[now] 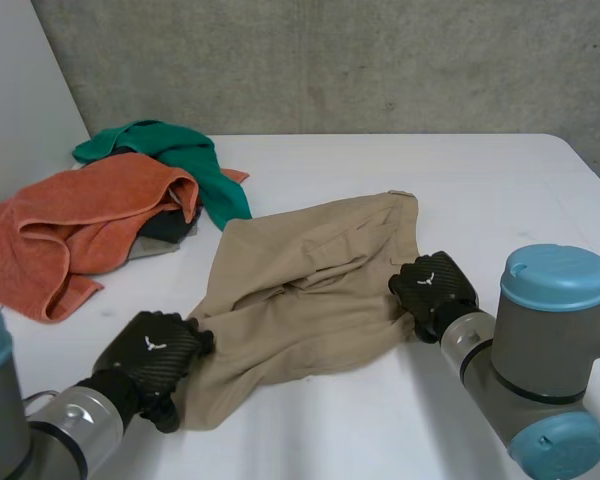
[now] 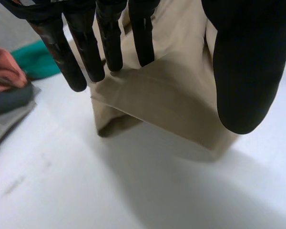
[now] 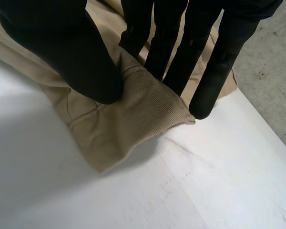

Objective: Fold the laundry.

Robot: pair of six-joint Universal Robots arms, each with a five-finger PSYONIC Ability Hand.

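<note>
Both hands clamped on tan garment [image 1: 310, 290].
Left hand [image 1: 155, 350] fingers [image 2: 112, 47] and thumb pinch its near end; right hand [image 1: 435, 290] fingers [image 3: 176, 52] and thumb pinch its right edge. Garment lies mid-table between them, long axis near-left to far-right.

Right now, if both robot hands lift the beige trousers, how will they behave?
Probably floppy: the beige trousers lie creased and bunched between the left robot hand and right robot hand, so the middle should sag. Likely not slippery: the ribbed weave holds a pinched fold.

White table [image 1: 500, 200], grey concrete wall [image 1: 330, 60]
</note>
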